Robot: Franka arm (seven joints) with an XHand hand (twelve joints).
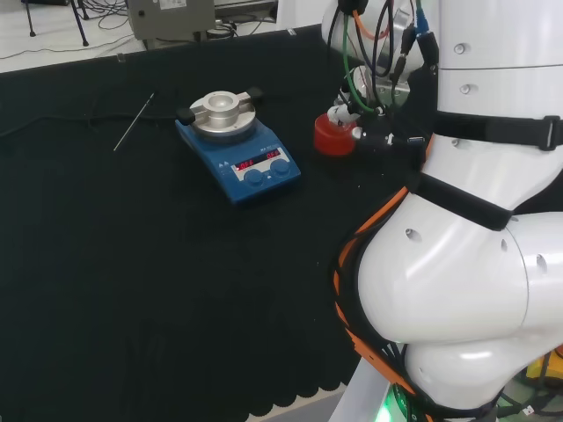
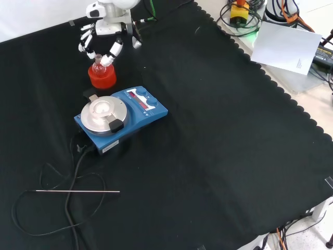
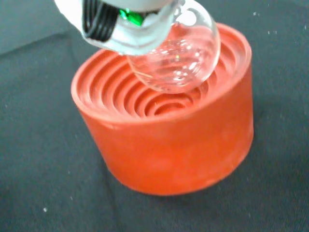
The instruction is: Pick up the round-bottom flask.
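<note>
A clear round-bottom flask (image 2: 98,65) stands neck up in a red ribbed stand (image 2: 102,78) near the far side of the cloth in the front view. The hand (image 2: 106,28) hangs over it, one finger (image 2: 114,50) curled down to the neck. In the wrist view a white finger (image 3: 130,36) lies across the neck, and the glass bulb (image 3: 178,58) sits low over the stand's (image 3: 164,130) ribbed hollow; I cannot tell if it touches. In the head view the stand (image 1: 333,136) and the flask (image 1: 338,115) lie just left of the hand (image 1: 380,138).
A blue hotplate stirrer (image 2: 119,114) with a round metal top stands close in front of the stand in the front view, its cable (image 2: 73,172) trailing forward. A thin metal rod (image 2: 78,191) lies on the cloth. The arm's white links (image 1: 475,220) take up the head view's right.
</note>
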